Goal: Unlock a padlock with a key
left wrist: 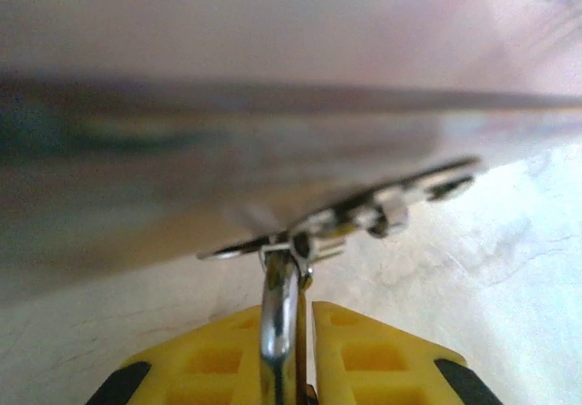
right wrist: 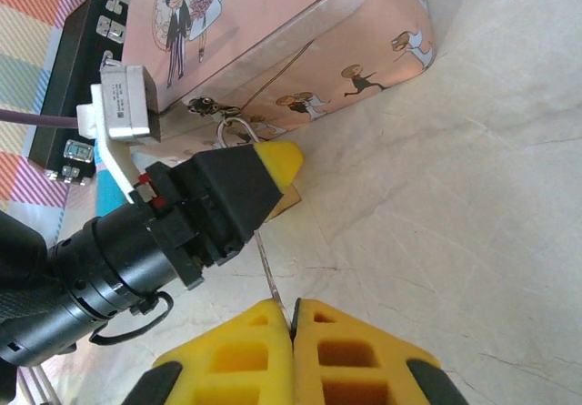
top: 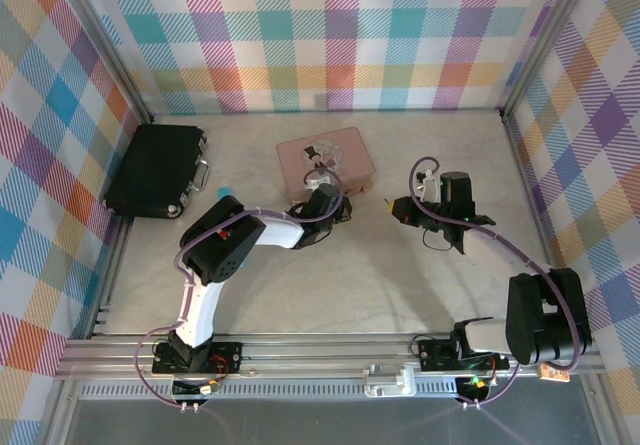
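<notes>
The left gripper [left wrist: 296, 312] is clenched on the silvery shackle of the padlock [left wrist: 277, 332], which sits against the front wall of the pink box [top: 340, 150], beside its latch [left wrist: 386, 207]. To the right, the right gripper [right wrist: 293, 318] is clenched on a thin key [right wrist: 266, 273] pointing toward the padlock

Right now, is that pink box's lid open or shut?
Shut. In the right wrist view the pink box has its lid flush on the base with no gap, and the padlock sits by its clasp.
</notes>
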Robot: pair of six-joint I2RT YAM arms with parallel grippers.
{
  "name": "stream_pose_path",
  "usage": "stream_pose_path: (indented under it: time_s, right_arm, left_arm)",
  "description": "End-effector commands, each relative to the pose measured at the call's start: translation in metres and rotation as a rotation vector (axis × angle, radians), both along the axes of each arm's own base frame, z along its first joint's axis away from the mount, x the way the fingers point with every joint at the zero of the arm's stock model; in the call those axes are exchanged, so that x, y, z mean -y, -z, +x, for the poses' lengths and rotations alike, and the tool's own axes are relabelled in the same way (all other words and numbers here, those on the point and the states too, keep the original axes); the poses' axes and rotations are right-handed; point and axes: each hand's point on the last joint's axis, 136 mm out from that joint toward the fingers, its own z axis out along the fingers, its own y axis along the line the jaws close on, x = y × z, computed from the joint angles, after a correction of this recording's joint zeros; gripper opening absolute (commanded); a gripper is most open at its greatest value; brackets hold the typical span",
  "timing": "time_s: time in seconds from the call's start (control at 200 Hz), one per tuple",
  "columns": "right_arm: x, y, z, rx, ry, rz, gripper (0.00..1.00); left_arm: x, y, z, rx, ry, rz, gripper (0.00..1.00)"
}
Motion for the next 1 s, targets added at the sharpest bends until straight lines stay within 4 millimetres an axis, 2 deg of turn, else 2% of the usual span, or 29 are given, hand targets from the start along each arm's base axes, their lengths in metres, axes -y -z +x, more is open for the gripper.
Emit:
stream_pose_path:
  time_s: [0.0, 0.205, 0.395, 0.72, 0.97, 0.995]
  right_arm:
    - [-0.011, 0.0, 0.0, -0.017, -0.043, 0.085, 0.0]
    - [-0.026, 0.014, 0.001, -0.093, -0.06, 0.225, 0.0]
    - [-0.053, 0.022, -0.003, -0.127, -0.129, 0.274, 0.0]
    - [-0.073, 0.011, 0.006, -0.111, -0.176, 0.356, 0.0]
    - [-0.083, 0.018, 0.008, -0.134, -0.185, 0.364, 0.0]
    - [-0.085, 0.014, 0.01, -0.113, -0.192, 0.37, 0.0]
  left_arm:
    - [0.007, -0.047, 0.005, 0.027, 0.015, -0.235, 0.0]
    - [0.013, -0.086, 0.004, 0.044, 0.056, -0.469, 0.0]
    - [0.017, -0.112, 0.002, 0.074, 0.089, -0.596, 0.0]
    - [0.019, -0.127, -0.003, 0.095, 0.118, -0.667, 0.0]
    - [0.019, -0.126, -0.003, 0.101, 0.117, -0.685, 0.0]
    - [0.019, -0.126, -0.003, 0.101, 0.117, -0.685, 0.0]
